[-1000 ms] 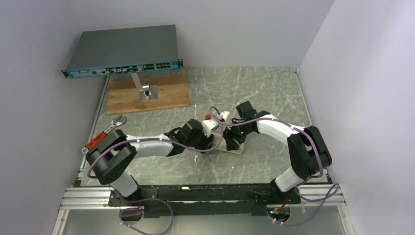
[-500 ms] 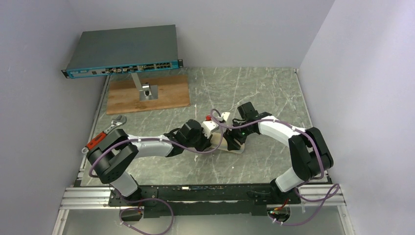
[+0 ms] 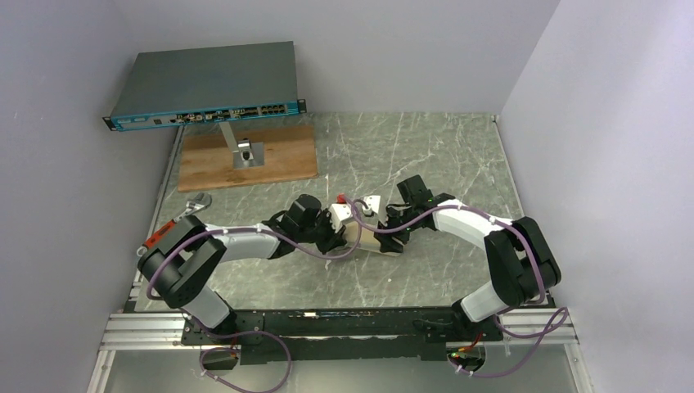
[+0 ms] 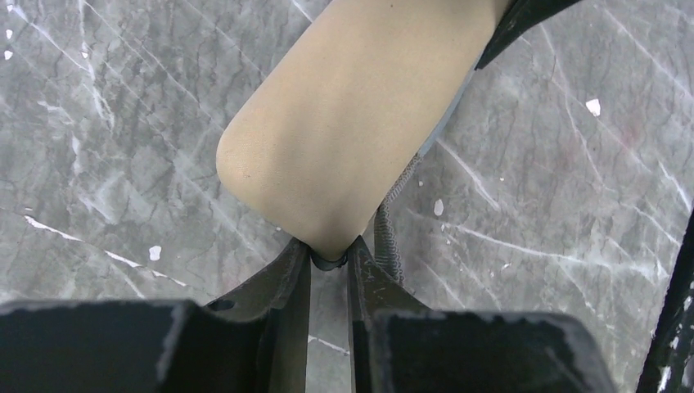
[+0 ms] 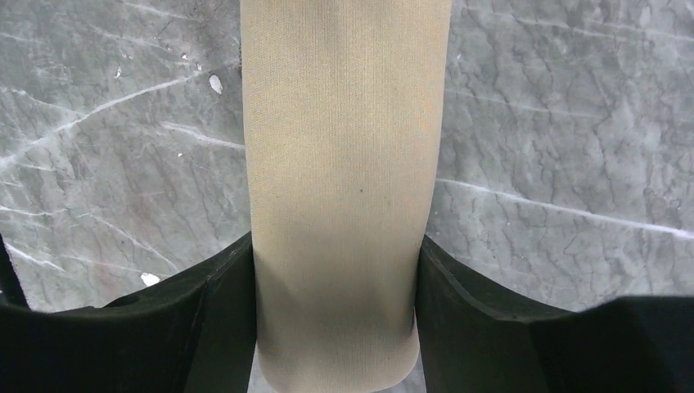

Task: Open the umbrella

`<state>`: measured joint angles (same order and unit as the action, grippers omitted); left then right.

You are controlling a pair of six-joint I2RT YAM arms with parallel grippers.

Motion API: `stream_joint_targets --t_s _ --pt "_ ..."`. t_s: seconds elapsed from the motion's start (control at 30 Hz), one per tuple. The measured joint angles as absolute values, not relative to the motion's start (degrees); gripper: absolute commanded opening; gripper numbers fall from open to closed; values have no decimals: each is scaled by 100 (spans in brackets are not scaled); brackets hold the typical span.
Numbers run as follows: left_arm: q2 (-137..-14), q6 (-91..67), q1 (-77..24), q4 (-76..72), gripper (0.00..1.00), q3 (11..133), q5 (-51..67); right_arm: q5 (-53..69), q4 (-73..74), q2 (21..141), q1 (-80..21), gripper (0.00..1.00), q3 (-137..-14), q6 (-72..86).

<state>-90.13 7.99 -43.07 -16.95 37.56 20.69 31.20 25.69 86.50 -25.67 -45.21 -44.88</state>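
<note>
Top view: the bundled cream umbrella (image 3: 371, 239) lay at the centre of the grey marble tabletop (image 3: 442, 155), between the two arms. The left gripper (image 4: 328, 259), spread a second earlier, had closed. Its fingers now pinched a small dark nub (image 4: 329, 263) at the umbrella's rounded end. The right gripper (image 5: 335, 270) had its fingers pressed against both long sides of the bundle. Arms and bundle had shifted slightly leftward. Both ends looked secured, probably ready for pulling apart, but the canopy remained fully folded.
</note>
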Motion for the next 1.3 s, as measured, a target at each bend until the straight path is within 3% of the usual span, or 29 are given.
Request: stream_joint_targets --t_s 0.2,0.47,0.67,0.8,1.17,1.3 --pt "-8794 902 -4128 -1608 13 3614 2176 3201 2445 8652 -2574 0 -4488 -4639" --pt "-8597 1000 -3317 -1522 42 3439 1594 3131 2561 8565 -2480 0 -4416 -5124" --pt "-8130 1382 -3461 -1643 51 3175 1942 3144 2670 8615 -2471 0 -4495 -5201" --pt "-7878 1765 -3830 -1846 65 2864 2200 3168 2700 8613 -2462 0 -4491 -5363" --pt "-7964 2534 -4185 -2303 67 2574 2762 3240 2882 8394 -2445 0 -4307 -6751" --pt "-8180 2628 -4289 -2335 63 2574 3028 3282 2936 8388 -2445 0 -4294 -7172"
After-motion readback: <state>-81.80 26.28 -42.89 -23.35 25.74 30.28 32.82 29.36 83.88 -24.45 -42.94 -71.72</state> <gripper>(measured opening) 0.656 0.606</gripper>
